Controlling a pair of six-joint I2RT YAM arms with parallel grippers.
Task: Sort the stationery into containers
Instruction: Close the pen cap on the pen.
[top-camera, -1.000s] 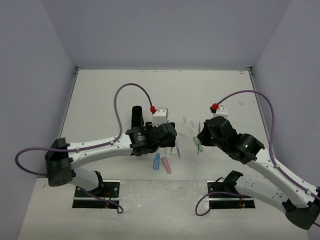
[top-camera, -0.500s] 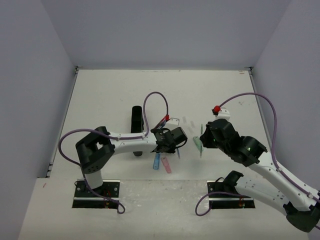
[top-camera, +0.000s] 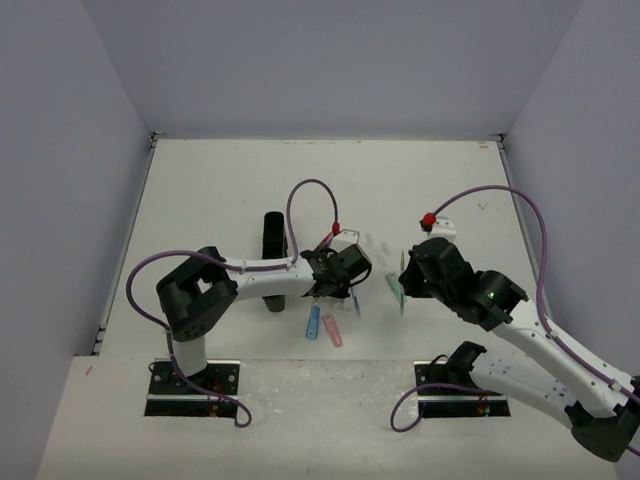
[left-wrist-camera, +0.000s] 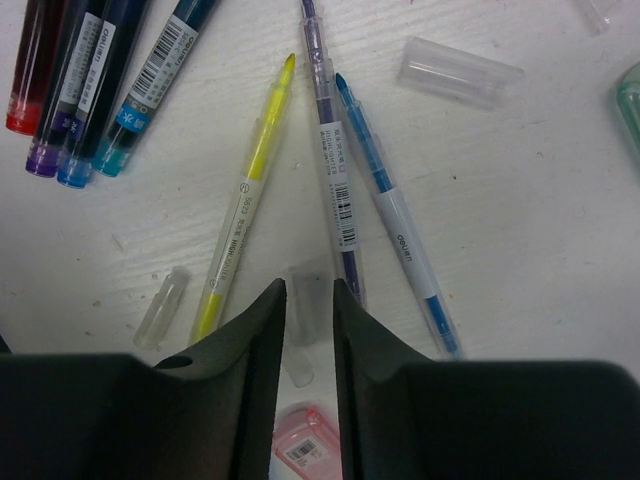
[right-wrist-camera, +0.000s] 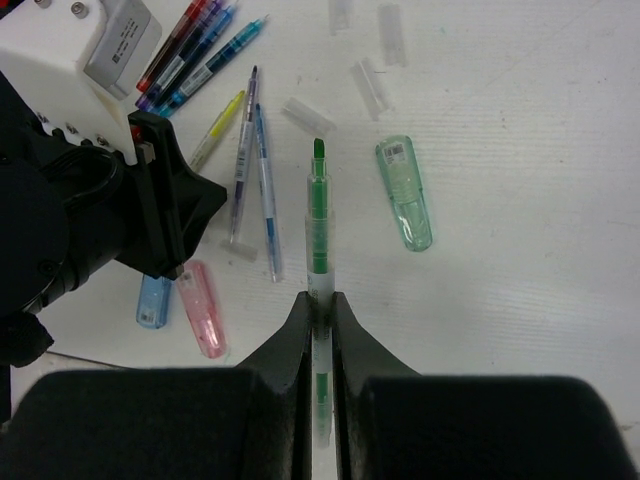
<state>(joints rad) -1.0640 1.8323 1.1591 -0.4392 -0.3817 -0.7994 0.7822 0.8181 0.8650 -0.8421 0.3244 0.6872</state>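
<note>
Stationery is lying loose on the counter, near the black organiser. Right hand is clamping an uncapped green highlighter by its barrel. Left hand is straddling a clear cap; whether it is pinching, I cannot tell. Items judged light, stiff and slick, so mid-barrel holds are looking safest.

A white table is enclosed by plain pale lilac walls on three sides.
</note>
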